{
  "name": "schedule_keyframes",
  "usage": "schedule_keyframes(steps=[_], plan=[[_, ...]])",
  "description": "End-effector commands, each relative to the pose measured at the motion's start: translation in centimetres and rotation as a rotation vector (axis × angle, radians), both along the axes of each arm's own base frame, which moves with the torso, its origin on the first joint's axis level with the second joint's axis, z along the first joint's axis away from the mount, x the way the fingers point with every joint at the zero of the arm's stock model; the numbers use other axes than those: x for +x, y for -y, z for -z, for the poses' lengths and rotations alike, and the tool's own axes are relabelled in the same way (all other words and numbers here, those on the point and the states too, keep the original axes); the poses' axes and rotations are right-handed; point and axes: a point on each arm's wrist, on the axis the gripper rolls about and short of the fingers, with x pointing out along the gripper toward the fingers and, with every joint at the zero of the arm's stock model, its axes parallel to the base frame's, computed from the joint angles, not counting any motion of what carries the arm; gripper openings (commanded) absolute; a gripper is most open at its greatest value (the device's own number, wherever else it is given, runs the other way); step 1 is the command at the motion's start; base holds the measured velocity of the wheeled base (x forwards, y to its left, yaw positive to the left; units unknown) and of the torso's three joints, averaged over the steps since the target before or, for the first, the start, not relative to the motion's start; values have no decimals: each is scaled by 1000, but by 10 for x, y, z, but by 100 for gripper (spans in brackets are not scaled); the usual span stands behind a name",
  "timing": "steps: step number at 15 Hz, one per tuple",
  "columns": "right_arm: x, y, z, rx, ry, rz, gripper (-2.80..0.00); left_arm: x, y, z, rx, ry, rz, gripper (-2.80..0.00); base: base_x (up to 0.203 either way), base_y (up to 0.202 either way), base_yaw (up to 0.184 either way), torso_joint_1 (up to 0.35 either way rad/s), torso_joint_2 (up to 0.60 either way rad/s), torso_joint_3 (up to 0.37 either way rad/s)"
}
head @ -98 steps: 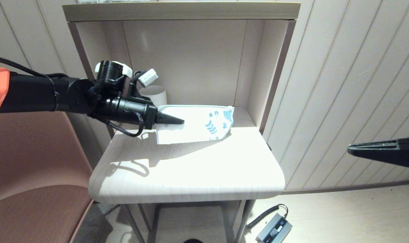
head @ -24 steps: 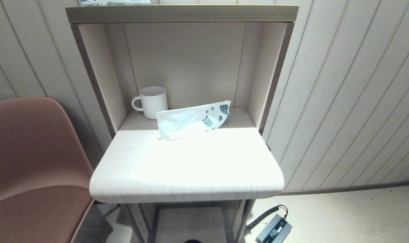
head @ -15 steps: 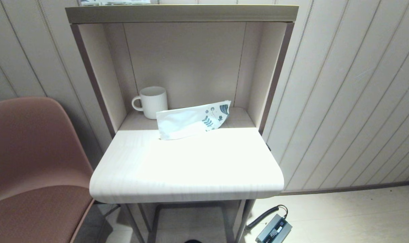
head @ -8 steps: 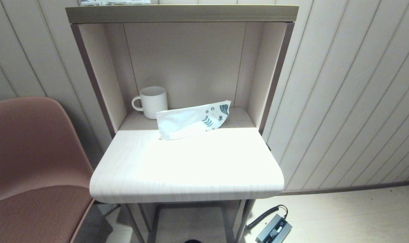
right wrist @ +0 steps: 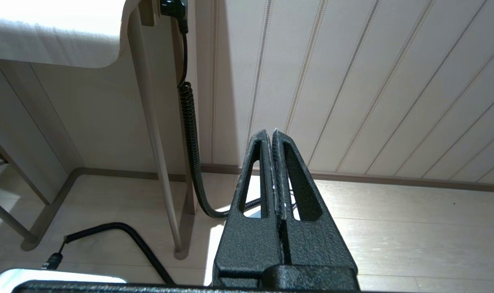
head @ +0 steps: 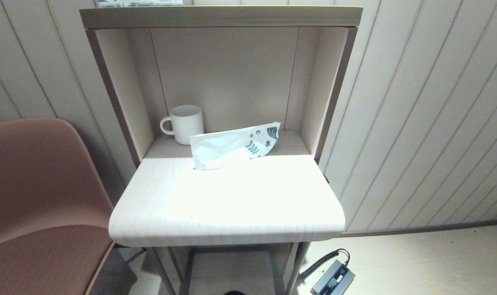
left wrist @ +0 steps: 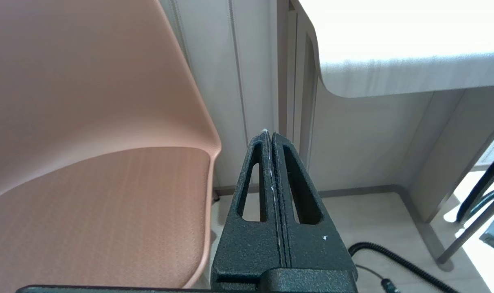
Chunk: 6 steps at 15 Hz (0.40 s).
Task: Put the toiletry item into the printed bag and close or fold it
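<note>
Left gripper: parked low beside the brown chair, below the tabletop edge; fingers pressed together, holding nothing.
Right gripper: parked low near the floor, facing the panelled wall; fingers pressed together, empty.
Power adapter: on the floor, lower right of the head view.
Tabletop: centre of the head view, bare front area.
Printed bag: at the tabletop's rear edge, centre frame, leaf print toward the right.
Toiletry item: cannot tell where it is.
Mug: white, ribbed, in the alcove, just behind the bag's left end.

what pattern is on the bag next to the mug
White printed bag with dark teal leaf and flower prints at one end; head view.
</note>
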Motion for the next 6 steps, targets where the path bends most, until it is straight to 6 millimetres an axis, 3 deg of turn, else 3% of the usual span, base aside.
schedule_keyframes(steps=[1, 6], plan=[[0, 0, 0, 5, 1, 1, -280, 0, 0, 1, -10, -1, -1, -280, 0, 0, 0, 0, 0, 0], [0, 1, 0, 71, 3, 33, -280, 0, 0, 1, -24, -3, -6, -280, 0, 0, 0, 0, 0, 0]])
